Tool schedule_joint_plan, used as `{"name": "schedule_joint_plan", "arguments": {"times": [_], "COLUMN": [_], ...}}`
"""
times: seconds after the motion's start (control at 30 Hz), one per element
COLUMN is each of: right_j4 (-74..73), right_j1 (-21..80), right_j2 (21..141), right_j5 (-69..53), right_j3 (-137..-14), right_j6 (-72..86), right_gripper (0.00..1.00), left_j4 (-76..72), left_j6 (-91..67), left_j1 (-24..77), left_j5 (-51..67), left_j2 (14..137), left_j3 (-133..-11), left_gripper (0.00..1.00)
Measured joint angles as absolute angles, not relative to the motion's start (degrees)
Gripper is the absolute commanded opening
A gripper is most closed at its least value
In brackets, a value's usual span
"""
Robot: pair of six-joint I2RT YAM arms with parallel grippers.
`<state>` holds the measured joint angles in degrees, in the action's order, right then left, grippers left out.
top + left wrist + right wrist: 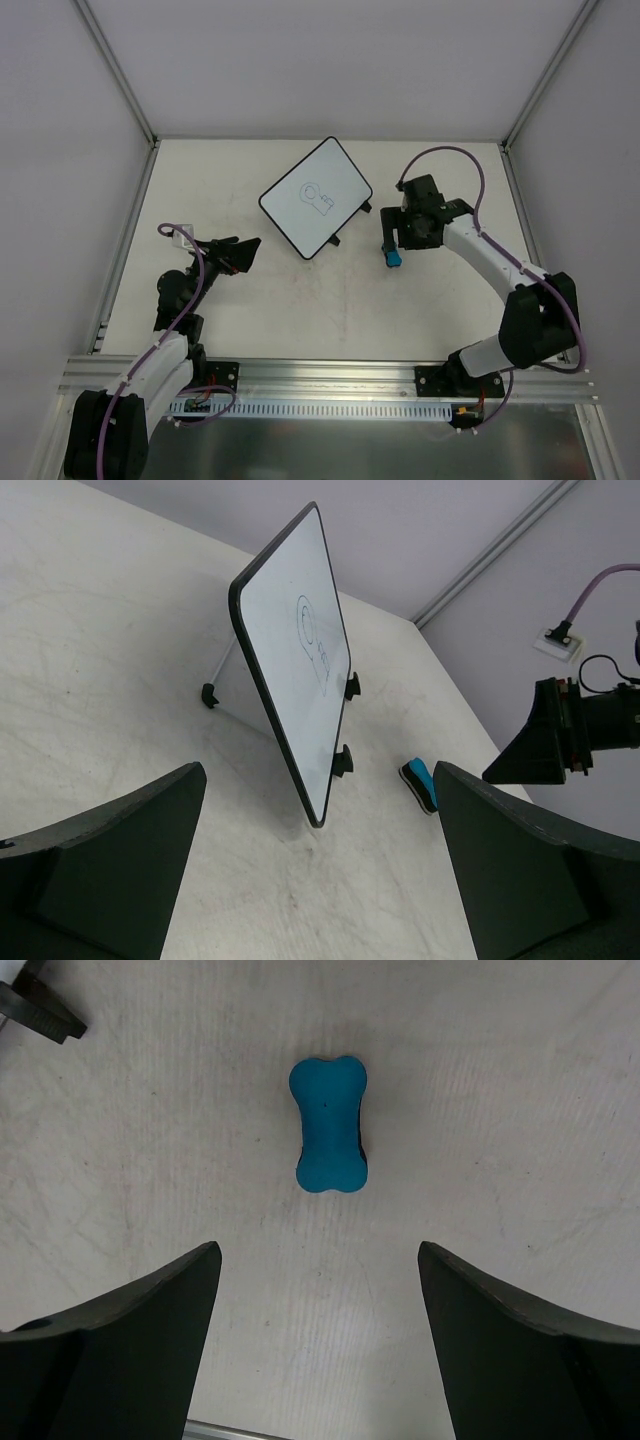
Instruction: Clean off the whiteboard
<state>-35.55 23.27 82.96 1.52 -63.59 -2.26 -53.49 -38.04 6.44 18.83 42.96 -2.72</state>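
Observation:
The whiteboard (316, 197) is white with a thin black rim and has a pen doodle on it. In the left wrist view the whiteboard (295, 650) stands tilted on two black tabs and a thin rear leg. A small blue bone-shaped eraser (393, 260) lies on the table to its right, and shows in the right wrist view (329, 1125) and the left wrist view (420, 783). My right gripper (392, 240) hovers over the eraser, open and empty (318, 1260). My left gripper (245, 252) is open and empty (320, 780), near the board's front corner and pointing at it.
The cream tabletop (300, 300) is walled by grey panels at the back and sides, with metal corner posts (120, 70). An aluminium rail (330, 380) runs along the near edge by the arm bases. The right gripper's finger (545, 740) shows at the right of the left wrist view.

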Motion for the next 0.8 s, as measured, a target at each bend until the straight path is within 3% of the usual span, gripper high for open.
{"name": "schedule_joint_plan", "arguments": {"times": [0.5,0.57,0.8], "right_j4": [-31.4,-30.8,-29.4], "right_j1": [24.9,24.9,24.9], "right_j2": [94.5,96.0,100.7], "right_j5": [2.6,2.7,3.5], "right_j3": [-65.4,-66.3,-67.5], "right_j6": [-3.9,-4.1,-4.2], "right_gripper": [0.72,0.63,0.63], "left_j4": [-53.7,-53.7,-53.7], "left_j6": [-38.0,-38.0,-38.0], "left_j1": [6.4,6.4,6.4], "left_j5": [18.9,18.9,18.9], "left_j2": [43.0,43.0,43.0], "left_j3": [-2.7,-2.7,-2.7], "left_gripper": [0.99,0.99,0.99]}}
